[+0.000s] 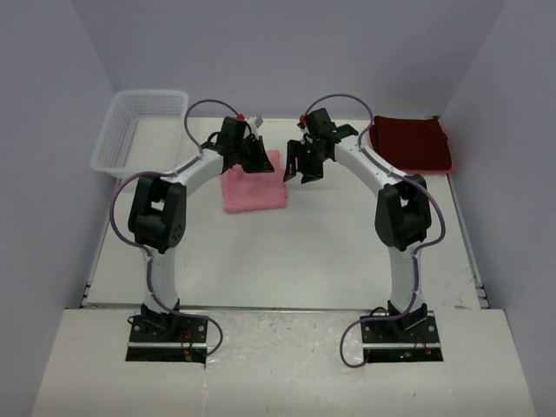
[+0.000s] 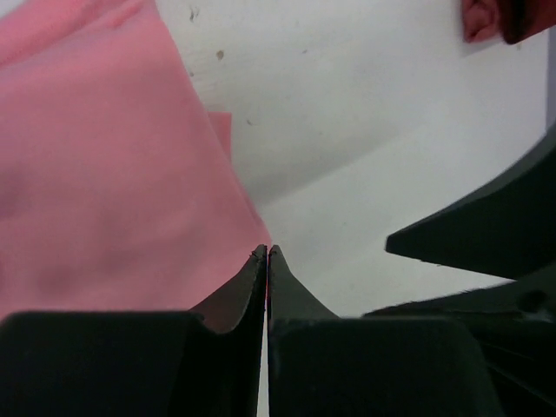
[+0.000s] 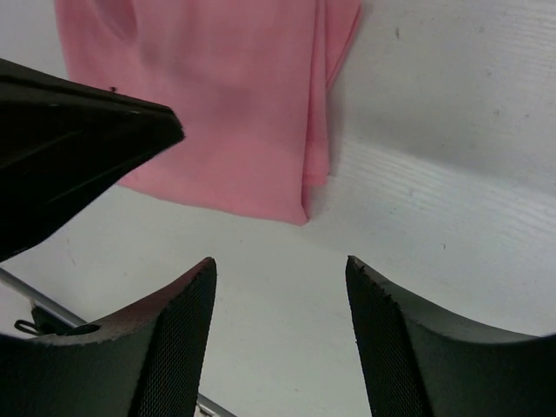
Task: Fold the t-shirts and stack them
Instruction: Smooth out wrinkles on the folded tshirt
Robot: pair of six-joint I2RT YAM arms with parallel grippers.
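The left gripper (image 2: 267, 254) is pressed together at the edge of the pink shirt (image 2: 104, 174); the right gripper (image 3: 280, 269) is spread. The cloth looks soft, limp and light, so I'd pinch its folded corner mid-frame.

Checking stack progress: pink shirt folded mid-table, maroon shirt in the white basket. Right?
No. The top view shows the maroon shirt folded on the table, far right corner, not in the basket at far left. The pink shirt is folded mid-table.

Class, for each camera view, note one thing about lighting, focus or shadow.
Top external: even, diffuse light, no hard shadows. Left wrist: the closed left hand is a dark, featureless shape, and the pink t-shirt looks soft. Right wrist: the right hand shows crisp pad texture, with no glare.
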